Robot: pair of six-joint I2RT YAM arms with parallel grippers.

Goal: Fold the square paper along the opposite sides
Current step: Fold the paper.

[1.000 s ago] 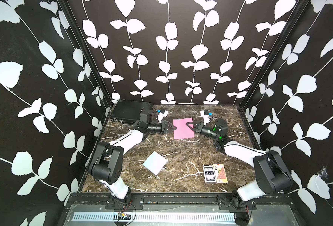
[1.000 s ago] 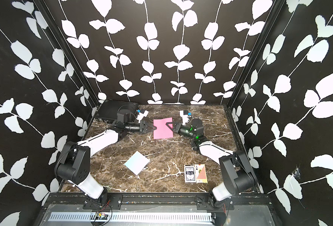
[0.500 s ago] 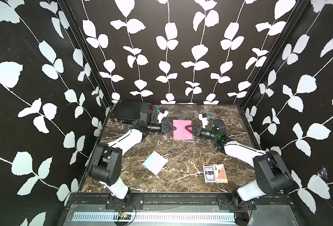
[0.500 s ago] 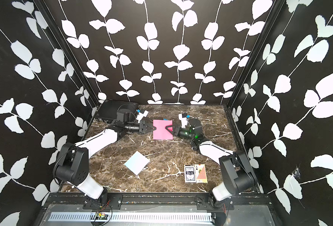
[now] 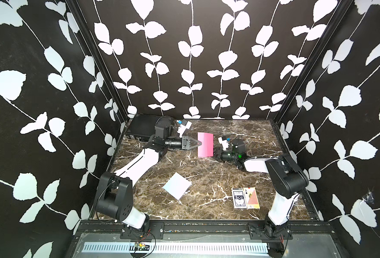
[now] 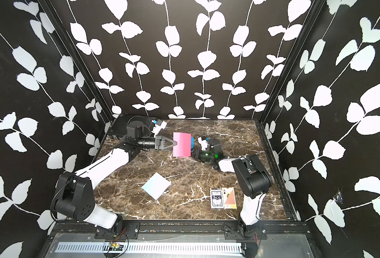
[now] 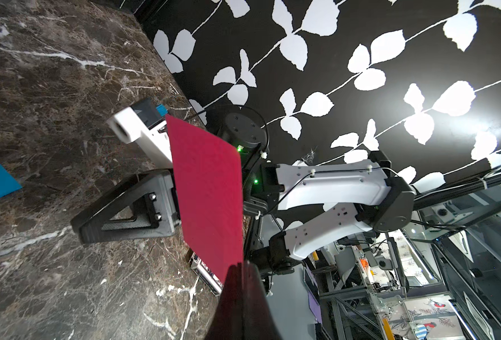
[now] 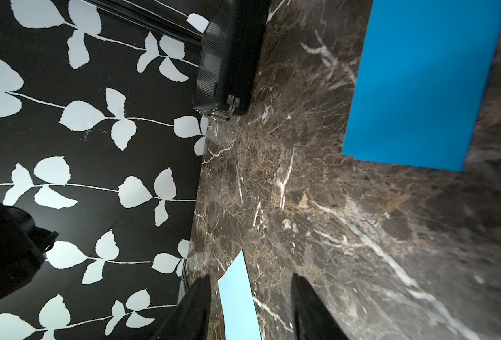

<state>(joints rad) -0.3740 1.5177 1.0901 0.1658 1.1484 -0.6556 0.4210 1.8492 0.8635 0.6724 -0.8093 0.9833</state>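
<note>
Closest to me, on the brown marble-patterned tabletop (image 5: 206, 212), two playing-card boxes (image 5: 246, 197) lie side by side near the right arm's base. A pale blue square sheet of paper (image 5: 177, 185) lies flat near the middle, turned corner-on.

Farther back, both arms reach inward toward each other. My left gripper (image 5: 199, 143) is pinched tight on the left edge of the pink square paper (image 5: 205, 145). The paper sits between the two grippers near the back centre, lifted and bowed rather than flat. Its lower edge is clear of the table.

My right gripper (image 8: 249, 276) is just beside the paper's opposite edge, jaws spread and empty. A bright blue patch (image 6: 192, 143) peeks out past that edge, and I cannot tell whether it is the paper's reverse or something separate.

Farthest away, a black hard case (image 5: 140, 127) fills the back left corner.
</note>
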